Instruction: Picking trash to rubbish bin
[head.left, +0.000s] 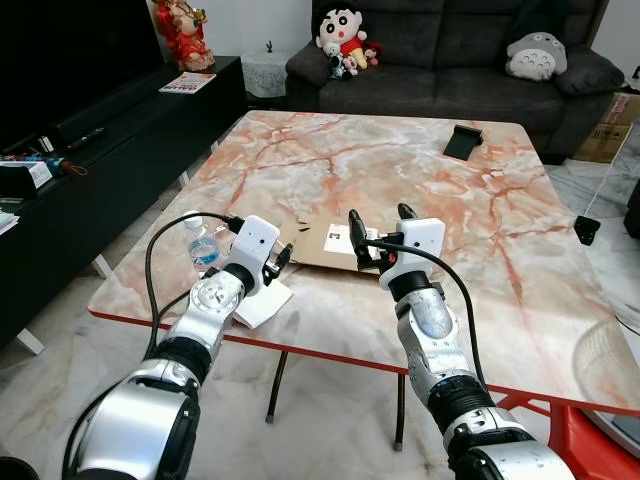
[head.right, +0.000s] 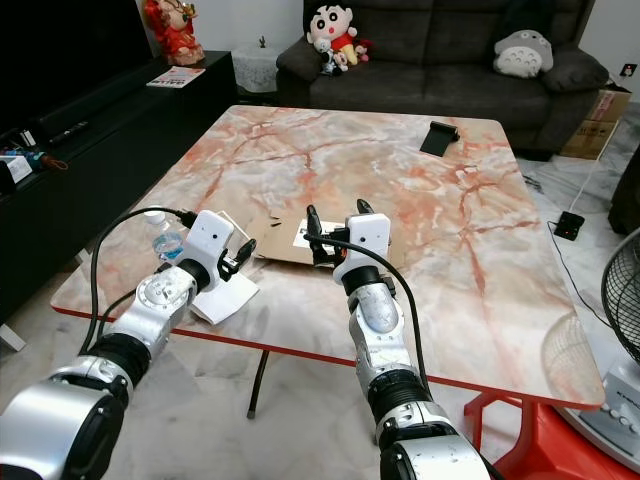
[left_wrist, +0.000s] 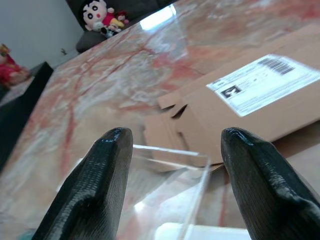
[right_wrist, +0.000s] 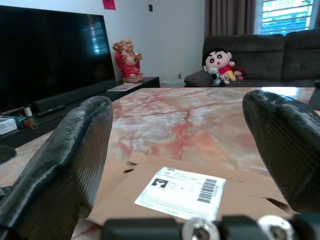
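A flattened brown cardboard box (head.left: 316, 248) with a white shipping label (right_wrist: 182, 192) lies near the front of the marble table (head.left: 400, 160). My right gripper (head.left: 380, 222) is open just above the cardboard's near edge, one finger on each side of the label. My left gripper (head.left: 280, 258) is open to the left of the cardboard, over a clear plastic piece (left_wrist: 170, 190) and a white sheet (head.left: 262, 303) at the table's front edge. A small water bottle (head.left: 203, 247) stands left of that gripper.
A black object (head.left: 462, 141) stands on the table's far right. A dark sofa (head.left: 450, 50) with soft toys is behind the table, and a black TV console (head.left: 90, 150) runs along the left. A red stool (head.left: 560, 425) and a fan (head.left: 610, 360) are at the lower right.
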